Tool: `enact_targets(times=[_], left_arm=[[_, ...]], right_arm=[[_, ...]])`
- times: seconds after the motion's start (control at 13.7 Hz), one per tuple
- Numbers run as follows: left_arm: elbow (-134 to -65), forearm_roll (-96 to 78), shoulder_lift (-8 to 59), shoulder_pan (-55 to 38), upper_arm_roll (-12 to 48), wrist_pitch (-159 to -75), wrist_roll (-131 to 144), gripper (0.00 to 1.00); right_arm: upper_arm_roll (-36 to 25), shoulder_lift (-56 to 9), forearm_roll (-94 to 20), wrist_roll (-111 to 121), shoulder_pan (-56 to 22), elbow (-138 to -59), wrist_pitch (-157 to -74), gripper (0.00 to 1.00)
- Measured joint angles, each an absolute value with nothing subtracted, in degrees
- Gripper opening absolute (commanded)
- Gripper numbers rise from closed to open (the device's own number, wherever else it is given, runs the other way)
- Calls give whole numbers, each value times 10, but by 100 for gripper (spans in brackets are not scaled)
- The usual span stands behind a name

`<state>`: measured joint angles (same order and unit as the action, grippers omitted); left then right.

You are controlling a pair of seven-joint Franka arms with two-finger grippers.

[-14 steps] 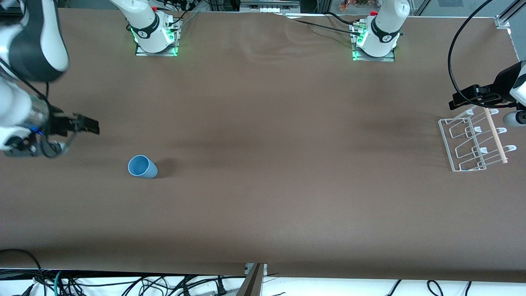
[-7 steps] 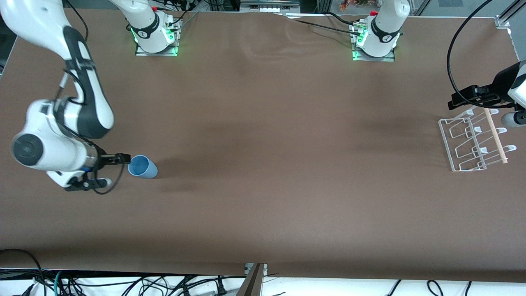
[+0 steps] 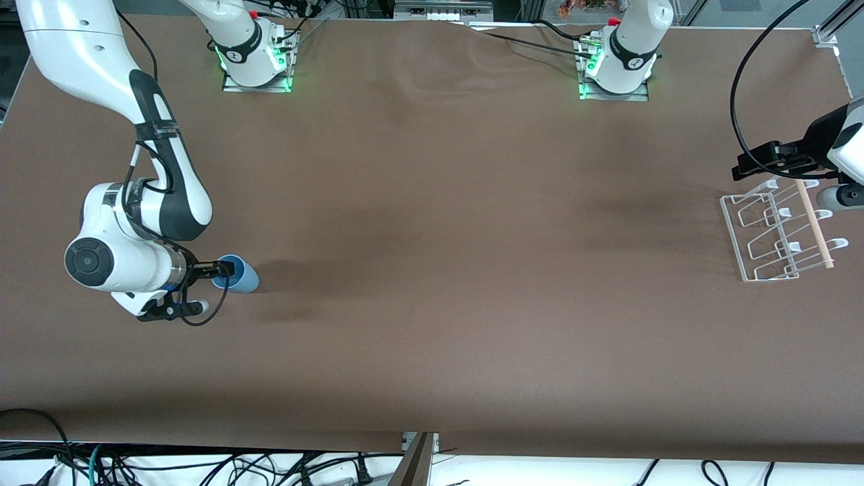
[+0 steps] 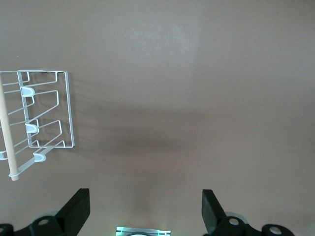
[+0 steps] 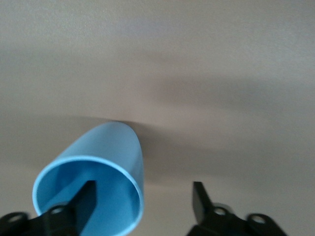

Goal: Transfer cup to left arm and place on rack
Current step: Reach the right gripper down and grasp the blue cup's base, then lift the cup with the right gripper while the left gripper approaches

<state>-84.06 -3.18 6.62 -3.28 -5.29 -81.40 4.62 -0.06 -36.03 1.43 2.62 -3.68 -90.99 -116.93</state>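
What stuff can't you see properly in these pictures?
- Front view: the right gripper covers part of the cup rim, so contact is unclear.
- Right wrist view: the cup's lower rim is cut off by the edge.
- Left wrist view: the rack runs off the picture's edge.

Even overhead light, soft shadows, slight blur

Light-blue cup (image 5: 93,182) on the brown worktop (image 5: 221,73), open mouth facing the camera. Right gripper (image 5: 142,201) straddling the rim: one finger (image 5: 84,201) inside the mouth, the other outside, wall between them. Not clamped yet, gap visible. Soft shadow across the worktop.
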Motion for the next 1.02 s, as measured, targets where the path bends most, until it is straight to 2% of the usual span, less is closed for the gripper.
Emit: enact_targets(times=[0.07, 0.15, 0.8, 1.02], left_arm=[[-841, -32, 66, -33, -53, -814, 46, 100], [-841, -32, 66, -33, -53, -814, 46, 100], [-849, -32, 69, -35, -47, -814, -20, 100], [-858, -62, 75, -38, -43, -819, -66, 100]], right_arm=[[0, -369, 14, 18, -41, -910, -1180, 5], [0, -378, 14, 11, -45, -910, -1191, 0], [-3, -390, 10, -1, -42, -900, -1221, 0], [-2, -386, -56, -71, -46, -854, -1192, 0]])
